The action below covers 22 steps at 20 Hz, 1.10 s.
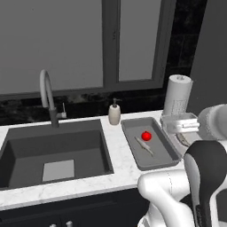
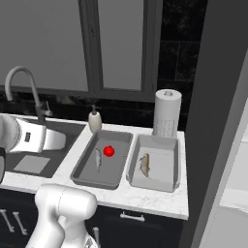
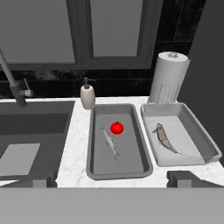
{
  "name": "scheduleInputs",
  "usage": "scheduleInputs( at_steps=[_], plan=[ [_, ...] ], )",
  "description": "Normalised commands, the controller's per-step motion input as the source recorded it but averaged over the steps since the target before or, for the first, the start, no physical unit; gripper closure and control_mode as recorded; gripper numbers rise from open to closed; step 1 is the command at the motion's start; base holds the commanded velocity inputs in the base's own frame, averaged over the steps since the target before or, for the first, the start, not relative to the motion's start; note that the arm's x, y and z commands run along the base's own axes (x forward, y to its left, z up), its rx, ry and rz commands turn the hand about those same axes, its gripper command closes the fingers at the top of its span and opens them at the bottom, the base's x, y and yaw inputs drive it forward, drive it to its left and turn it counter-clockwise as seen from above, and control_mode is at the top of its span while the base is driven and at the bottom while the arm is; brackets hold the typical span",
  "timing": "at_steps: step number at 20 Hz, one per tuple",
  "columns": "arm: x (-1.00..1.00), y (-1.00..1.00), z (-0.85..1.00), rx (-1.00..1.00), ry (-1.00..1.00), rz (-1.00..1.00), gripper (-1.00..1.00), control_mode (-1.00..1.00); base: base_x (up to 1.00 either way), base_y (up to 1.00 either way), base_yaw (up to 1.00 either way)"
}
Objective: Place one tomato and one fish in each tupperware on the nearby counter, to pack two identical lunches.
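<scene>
Tupperware (image 3: 98,168) | claw (image 3: 112,180) wide open, apparently empty, touching nothing

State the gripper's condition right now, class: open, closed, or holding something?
Gripper: jaws open wide, holding nothing.

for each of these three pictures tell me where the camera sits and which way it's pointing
Left base view: behind the arm, to its left, facing forward and down at the sink and darker tray; white arm at lower right.
Right base view: behind, to its right, facing both trays and the paper towel roll; arm at lower left.
Hand view: on the hand, facing the counter; open gripper at the bottom.
All share the darker tray's tomato.
</scene>
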Motion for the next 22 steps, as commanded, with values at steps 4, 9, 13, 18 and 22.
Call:
scheduleInputs(
  at_steps=[4, 9, 13, 18, 22],
  plan=[
    [0.00, 0.00, 0.00, 0.00, 0.00, 0.00, -1.00, 1.00, -0.98, -0.11, 0.00],
    [0.00, 0.00, 0.00, 0.00, 0.00, 0.00, -1.00, 1.00, -1.00, -0.36, 0.00],
    [0.00, 0.00, 0.00, 0.00, 0.00, 0.00, -1.00, 1.00, -0.53, -0.75, 0.00],
    [0.00, 0.00, 0.00, 0.00, 0.00, 0.00, -1.00, 1.00, -0.02, -0.98, 0.00],
    [0.00, 0.00, 0.00, 0.00, 0.00, 0.00, -1.00, 1.00, 0.06, -0.95, 0.00]
  ],
)
